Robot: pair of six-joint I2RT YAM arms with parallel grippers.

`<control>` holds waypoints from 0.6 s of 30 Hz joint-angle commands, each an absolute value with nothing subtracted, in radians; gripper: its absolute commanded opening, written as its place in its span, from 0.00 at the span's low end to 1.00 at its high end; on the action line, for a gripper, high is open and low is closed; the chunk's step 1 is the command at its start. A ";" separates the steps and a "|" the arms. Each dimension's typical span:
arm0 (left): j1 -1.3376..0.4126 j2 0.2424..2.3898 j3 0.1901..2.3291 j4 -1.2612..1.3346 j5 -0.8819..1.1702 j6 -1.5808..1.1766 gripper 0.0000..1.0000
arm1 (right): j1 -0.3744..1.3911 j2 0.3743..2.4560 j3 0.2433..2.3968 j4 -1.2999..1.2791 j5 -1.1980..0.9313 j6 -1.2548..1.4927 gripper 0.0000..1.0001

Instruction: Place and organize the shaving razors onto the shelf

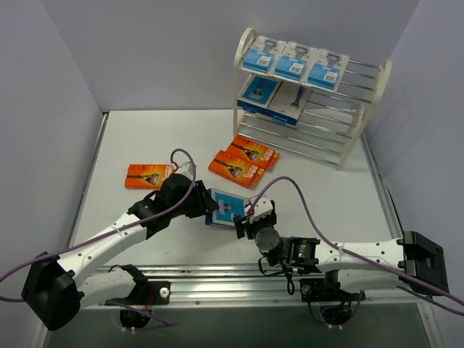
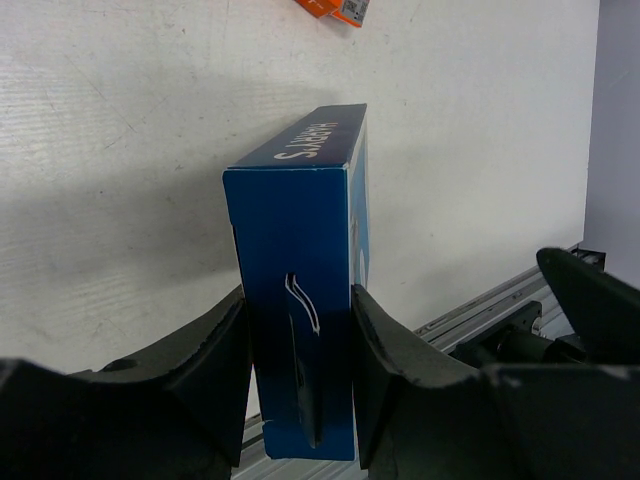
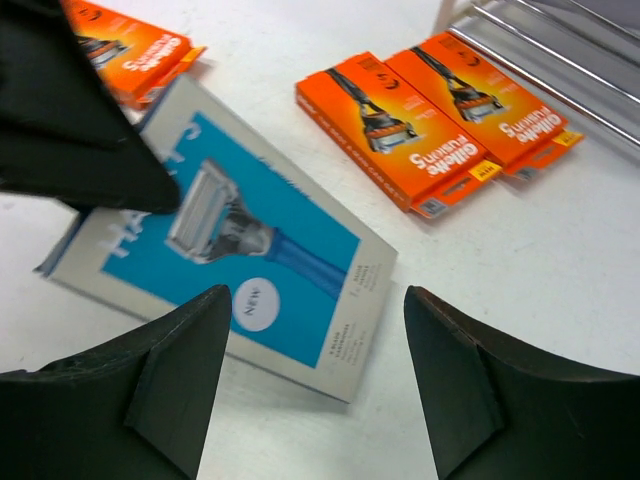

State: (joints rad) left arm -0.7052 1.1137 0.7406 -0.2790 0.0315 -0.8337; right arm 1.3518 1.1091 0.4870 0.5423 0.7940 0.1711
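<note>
Across the white bench (image 1: 145,138), the cream shelf (image 1: 378,80) stands at the far right corner. The left arm (image 1: 109,235) reaches in toward the middle, and the right arm (image 1: 362,254) comes in to meet it. On the shelf's top tier sit three blister packs (image 1: 293,63) in a row, with two more packs (image 1: 259,92) on the middle tier. At centre, the left jaws are clamped on the narrow sides of the blue razor box (image 2: 300,200), holding it up clear of the bench. The right jaws stand spread wide just above that box, gripping nothing. Two orange boxes (image 1: 245,161) lie side by side in front of the shelf, and a third orange box (image 1: 147,175) lies off to the left.
</note>
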 commanded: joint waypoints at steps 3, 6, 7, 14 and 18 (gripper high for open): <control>-0.701 1.157 0.693 -0.361 -0.040 -0.781 0.19 | 1.269 1.075 0.482 0.483 0.787 0.270 0.66; -0.695 1.161 0.681 -0.350 -0.037 -0.785 0.08 | 1.221 1.127 0.514 0.456 0.824 0.302 0.66; -0.693 1.164 0.680 -0.348 -0.034 -0.790 0.03 | 1.192 1.138 0.525 0.430 0.827 0.314 0.66; -0.675 1.197 0.698 -0.336 0.000 -0.811 0.02 | 1.115 1.163 0.577 0.305 0.914 0.486 0.66; -0.672 1.158 0.704 -0.311 -0.006 -0.822 0.02 | 1.104 1.147 0.577 0.236 0.919 0.546 0.65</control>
State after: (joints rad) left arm -0.6777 1.1618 0.7185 -0.2237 0.0551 -0.8810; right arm 1.1122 1.1660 0.5446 0.3195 0.8528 0.4507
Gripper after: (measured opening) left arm 0.466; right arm 0.655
